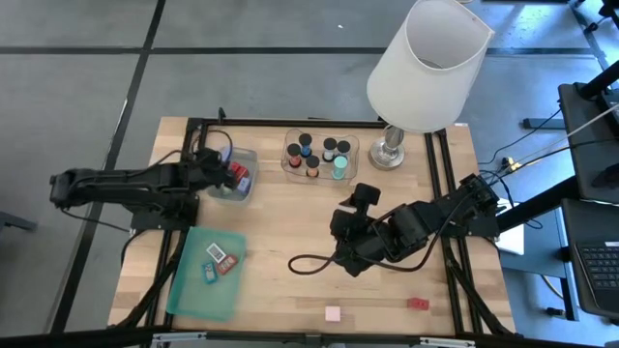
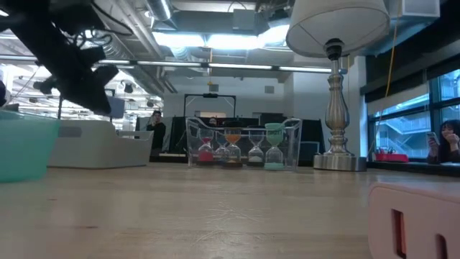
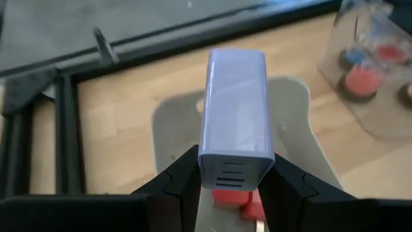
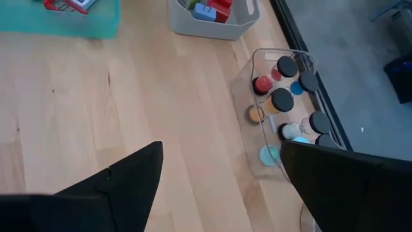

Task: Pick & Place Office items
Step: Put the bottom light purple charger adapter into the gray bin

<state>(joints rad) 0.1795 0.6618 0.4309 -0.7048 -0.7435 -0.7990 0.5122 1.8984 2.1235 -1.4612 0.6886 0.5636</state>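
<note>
My left gripper [image 3: 235, 169] is shut on a pale lavender block [image 3: 235, 106] with slots in its end, above the grey bin [image 1: 235, 184]; red and blue pieces lie in the bin. My right gripper [image 4: 222, 148] hangs open and empty over the middle of the table [image 1: 344, 232]. A clear tray [image 1: 319, 155] holds several small hourglasses. A pink block [image 1: 333, 313] and a red block [image 1: 418, 304] lie flat on the table by the near edge. Small pieces [image 1: 219, 259] rest in the green tray [image 1: 198, 290]. My left gripper pinches the lavender block's slotted end [image 3: 234, 173] between its two fingers [image 3: 183, 179], one on each long side. The fingers slant downward, and the block sticks out forward past them. It is lifted clear, above the bin and a red piece [image 3: 237, 196].
A big lamp with a white shade [image 1: 428, 63] stands at the back right on its metal base [image 1: 390, 150], next to the clear tray. A black cable [image 1: 308, 261] loops in the air by my right arm. Bare wood lies between the green tray and the loose blocks.
</note>
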